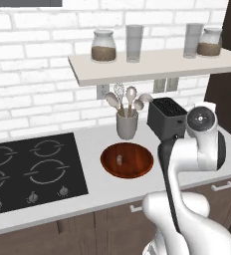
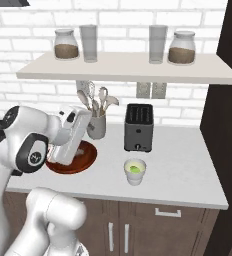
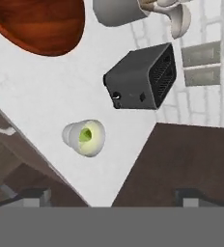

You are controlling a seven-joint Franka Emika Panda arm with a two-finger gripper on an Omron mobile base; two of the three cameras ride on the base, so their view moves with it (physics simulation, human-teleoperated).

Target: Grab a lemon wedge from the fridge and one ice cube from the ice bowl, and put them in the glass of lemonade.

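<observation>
The glass of lemonade (image 2: 135,171) is seen standing upright on the white counter (image 2: 178,170), just in front of the dark toaster (image 2: 139,127) and apart from it; in the hand view the same cup (image 3: 84,137) is shown with a yellow-green lemon wedge (image 3: 86,135) lying in its pale contents. To the cup's left, the ice bowl (image 1: 127,160) is set on the counter, with one small pale ice cube (image 1: 119,159) resting near its middle. Behind the bowl a grey utensil holder (image 1: 127,124) filled with spoons and a whisk is placed against the white brick wall. Above, two lidded jars (image 1: 103,46) and two tall clear glasses (image 1: 134,43) are ranged along the shelf (image 2: 133,67). A black cooktop (image 1: 30,169) is let into the counter at the far left. The gripper (image 3: 111,197) is held above the counter with its jaws spread wide and nothing between them; its two finger tips (image 3: 34,197) are seen well apart at the bottom of the hand view.
</observation>
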